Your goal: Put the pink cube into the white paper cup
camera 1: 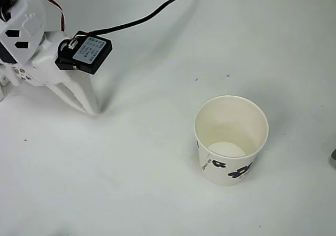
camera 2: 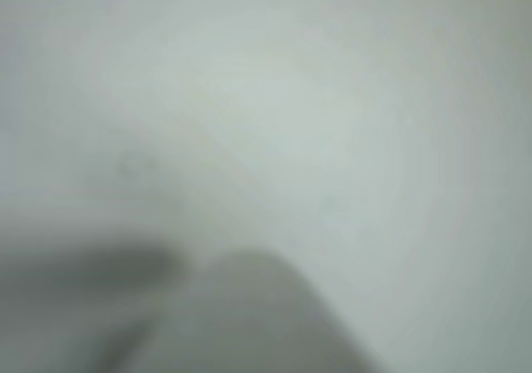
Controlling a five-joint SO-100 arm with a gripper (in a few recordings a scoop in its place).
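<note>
The white paper cup [camera 1: 231, 139] stands upright on the table right of centre in the overhead view, with dark blue flower prints on its near side and a pale, bare bottom inside. The pink cube is out of view. My white gripper [camera 1: 90, 110] reaches in from the upper left, far to the left of the cup, its tips low by the table. Its two fingers meet at the tips and nothing shows between them. The wrist view is blurred, with a grey shape [camera 2: 249, 315] at the bottom edge that I cannot make out.
The white table [camera 1: 157, 183] spreads all around the cup. A black cable [camera 1: 152, 14] runs from the black wrist camera box [camera 1: 84, 52] toward the top edge. A small dark object [camera 1: 334, 155] pokes in at the right edge.
</note>
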